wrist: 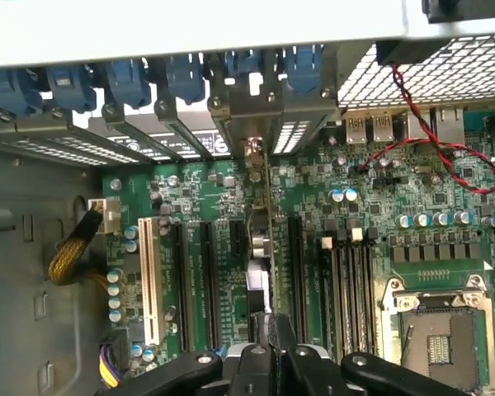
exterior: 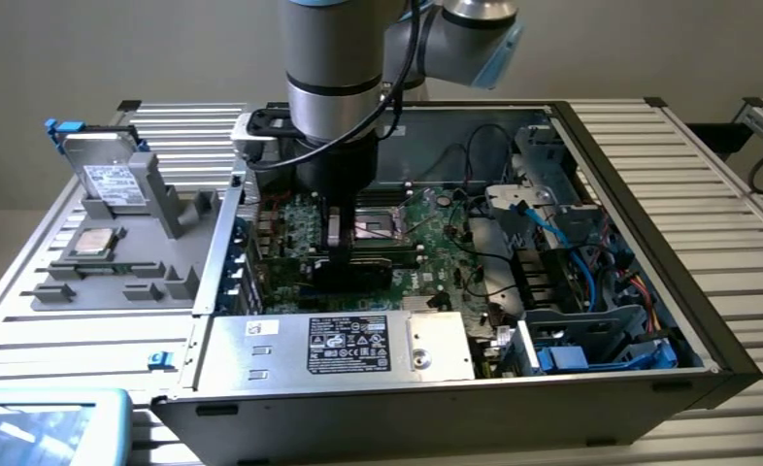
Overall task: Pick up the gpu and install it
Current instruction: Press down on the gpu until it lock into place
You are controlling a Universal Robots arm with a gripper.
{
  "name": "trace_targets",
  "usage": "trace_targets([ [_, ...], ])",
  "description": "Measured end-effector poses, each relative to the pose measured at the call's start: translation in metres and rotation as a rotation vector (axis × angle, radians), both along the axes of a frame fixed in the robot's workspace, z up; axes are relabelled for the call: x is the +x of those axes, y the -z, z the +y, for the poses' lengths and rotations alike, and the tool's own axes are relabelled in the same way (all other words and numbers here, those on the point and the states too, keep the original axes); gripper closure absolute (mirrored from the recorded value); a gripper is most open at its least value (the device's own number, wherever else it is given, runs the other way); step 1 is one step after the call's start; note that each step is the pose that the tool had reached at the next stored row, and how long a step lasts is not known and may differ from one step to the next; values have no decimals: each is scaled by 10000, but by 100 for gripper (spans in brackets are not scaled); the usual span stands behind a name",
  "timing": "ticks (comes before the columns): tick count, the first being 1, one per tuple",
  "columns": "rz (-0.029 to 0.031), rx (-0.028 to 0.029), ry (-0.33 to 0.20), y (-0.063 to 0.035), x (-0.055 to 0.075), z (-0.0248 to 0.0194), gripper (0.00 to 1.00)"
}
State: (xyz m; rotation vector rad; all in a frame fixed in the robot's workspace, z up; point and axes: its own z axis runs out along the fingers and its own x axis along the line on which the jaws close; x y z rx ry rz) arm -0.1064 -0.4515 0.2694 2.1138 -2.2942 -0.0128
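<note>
The gpu (wrist: 266, 239) is a thin card seen edge-on, standing upright among the black expansion slots of the green motherboard (wrist: 379, 206). Its far end reaches the rear slot openings of the case. My gripper (wrist: 268, 334) is shut on the card's near upper edge. In the exterior view the gripper (exterior: 340, 233) reaches down into the open computer case (exterior: 641, 243), with the dark gpu (exterior: 353, 270) below it against the motherboard (exterior: 434, 228). Whether the card sits fully in its slot I cannot tell.
Blue latches (wrist: 186, 78) line the rear slot covers. A red-and-black cable (wrist: 429, 140) crosses the board near the CPU socket (wrist: 437, 330). The power supply (exterior: 355, 345) fills the case front, a drive cage with blue cables (exterior: 576, 291) its right. A hard drive (exterior: 113, 184) stands on a grey fixture outside.
</note>
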Motion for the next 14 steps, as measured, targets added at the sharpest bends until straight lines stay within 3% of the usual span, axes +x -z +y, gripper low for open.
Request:
trace_targets([
  [6, 65, -20, -5, -223, -34, -4, 88],
  [14, 80, -20, -5, -232, -58, -4, 88],
])
